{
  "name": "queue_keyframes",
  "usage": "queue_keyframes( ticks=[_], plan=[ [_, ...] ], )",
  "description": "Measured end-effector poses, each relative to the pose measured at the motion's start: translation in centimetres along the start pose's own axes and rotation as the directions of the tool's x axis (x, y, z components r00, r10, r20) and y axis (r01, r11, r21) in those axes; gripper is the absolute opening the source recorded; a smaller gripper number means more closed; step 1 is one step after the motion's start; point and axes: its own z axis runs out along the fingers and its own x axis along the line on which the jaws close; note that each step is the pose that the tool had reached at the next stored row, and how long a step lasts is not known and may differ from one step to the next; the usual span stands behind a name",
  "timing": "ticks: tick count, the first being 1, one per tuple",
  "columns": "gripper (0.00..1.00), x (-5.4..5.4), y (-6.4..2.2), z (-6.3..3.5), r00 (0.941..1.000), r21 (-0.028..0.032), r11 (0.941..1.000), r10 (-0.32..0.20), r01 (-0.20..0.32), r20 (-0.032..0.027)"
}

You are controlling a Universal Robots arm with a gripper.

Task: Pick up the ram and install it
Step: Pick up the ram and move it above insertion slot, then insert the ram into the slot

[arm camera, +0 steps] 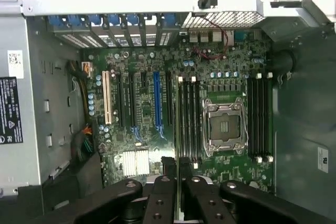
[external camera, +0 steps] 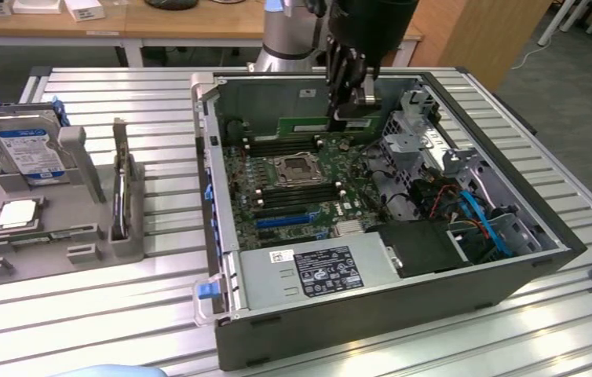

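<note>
Hanging inside the open computer case (external camera: 433, 302), the gripper (external camera: 351, 116) is clamped on the ram (external camera: 301, 123). The green stick is held level above the motherboard (external camera: 296, 188), near the case's back wall, roughly in line with the dark memory slots (arm camera: 189, 119).

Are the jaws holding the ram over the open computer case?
Yes, the gripper has its jaws closed on the green ram, which hangs above the motherboard inside the open computer case.
</note>
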Motion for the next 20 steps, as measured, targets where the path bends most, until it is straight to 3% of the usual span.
queue_keyframes(
  ticks=[5,20],
  plan=[
    [0.14,-0.06,-0.78,0.0,1.0,0.0,1.0,0.0,0.0,-0.0001],
    [0.14,-0.07,-0.8,0.01,1.0,0.0,1.0,0.0,0.0,0.0002]
  ],
)
